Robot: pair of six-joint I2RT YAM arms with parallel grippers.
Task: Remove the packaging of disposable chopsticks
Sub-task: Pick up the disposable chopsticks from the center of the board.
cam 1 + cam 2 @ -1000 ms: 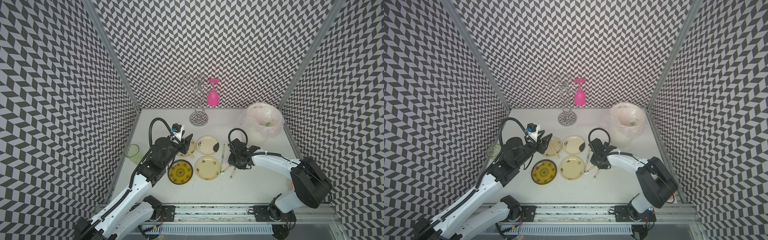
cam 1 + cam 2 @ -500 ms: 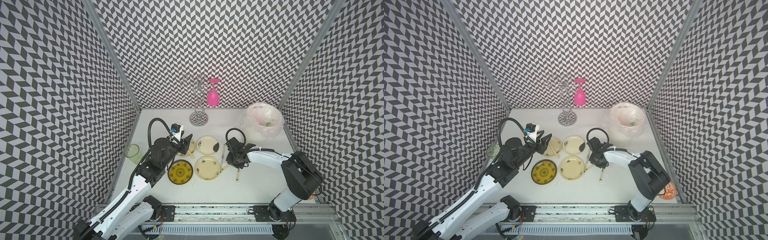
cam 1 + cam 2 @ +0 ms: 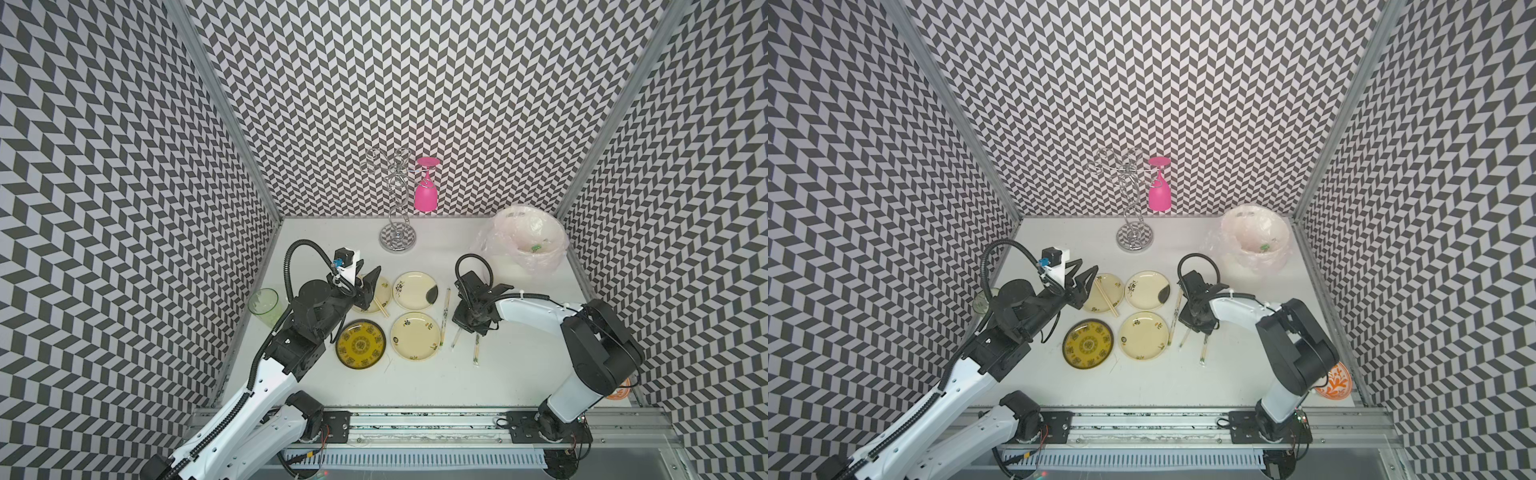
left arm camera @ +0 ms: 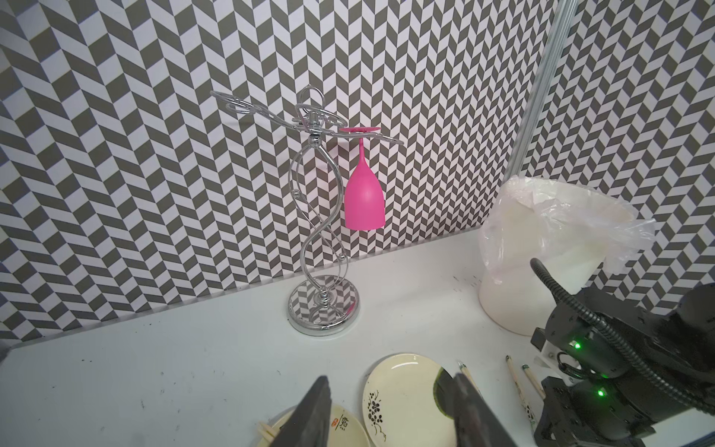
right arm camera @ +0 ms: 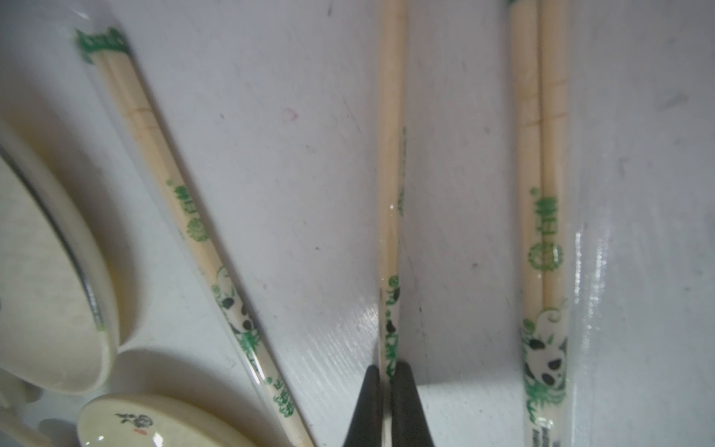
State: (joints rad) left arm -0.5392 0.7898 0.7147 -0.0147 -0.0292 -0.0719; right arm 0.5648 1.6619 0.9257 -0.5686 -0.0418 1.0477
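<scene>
Three disposable chopsticks pairs lie in clear packaging with green panda print, right of the plates. My right gripper (image 5: 388,381) is shut on the middle packaging (image 5: 391,193), which shows in a top view as a thin sleeve (image 3: 456,337) poking out from under the gripper (image 3: 469,326). One wrapped pair (image 3: 446,318) lies along the plates' edge and another (image 3: 476,351) lies to the right. A bare pair of chopsticks (image 3: 1108,300) rests on the back-left plate (image 3: 1117,286). My left gripper (image 4: 387,381) hangs open above that plate, holding nothing.
A white bin with a pinkish bag (image 3: 528,241) stands at the back right. A chrome glass stand (image 3: 397,237) holds a pink glass (image 3: 426,197) at the back. A green cup (image 3: 264,305) stands at the left wall. Several small plates (image 3: 415,336) fill the middle; an orange-patterned dish (image 3: 1335,382) lies front right.
My right gripper has shut on the middle wrapped pair, and the loose wrapped pairs have shifted slightly. The left arm has moved slightly.
</scene>
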